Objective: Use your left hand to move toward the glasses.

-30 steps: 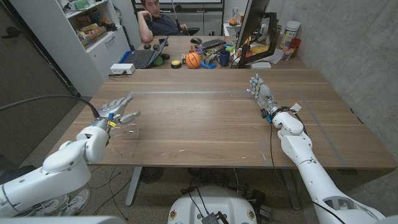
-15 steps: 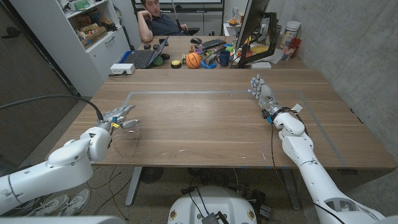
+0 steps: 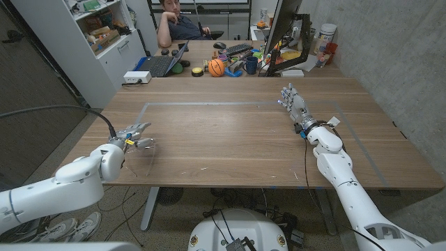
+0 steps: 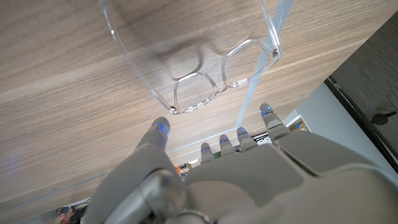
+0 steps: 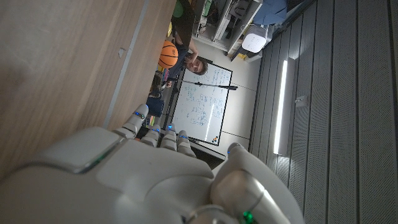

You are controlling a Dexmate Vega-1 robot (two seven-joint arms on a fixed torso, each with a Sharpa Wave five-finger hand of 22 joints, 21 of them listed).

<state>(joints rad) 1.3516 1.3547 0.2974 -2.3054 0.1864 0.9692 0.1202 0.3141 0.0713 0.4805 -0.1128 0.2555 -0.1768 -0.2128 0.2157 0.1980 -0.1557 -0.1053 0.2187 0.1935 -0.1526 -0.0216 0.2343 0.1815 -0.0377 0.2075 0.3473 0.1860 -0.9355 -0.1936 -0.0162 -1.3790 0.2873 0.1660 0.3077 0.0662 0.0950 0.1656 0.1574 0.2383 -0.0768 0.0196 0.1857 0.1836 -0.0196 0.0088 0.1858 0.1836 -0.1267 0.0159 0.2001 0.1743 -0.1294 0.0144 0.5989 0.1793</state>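
Left hand: the left hand point(image 3: 134, 134) hangs over the near left part of the wooden table point(image 3: 230, 139), fingers point(image 4: 160, 129) spread apart and holding nothing.
Glasses: clear-framed glasses point(image 4: 217, 71) lie on the tabletop, temples unfolded, just beyond the left fingertips and apart from them. In the head view they show faintly point(image 3: 145, 157) just beside that hand, toward the near edge.
Right hand: the right hand point(image 3: 293, 104) stands at the table's far right, fingers extended close together, gripping nothing.
Background: a person point(image 3: 175, 21) sits behind the table; an orange ball point(image 3: 217, 67) lies on the desk there.
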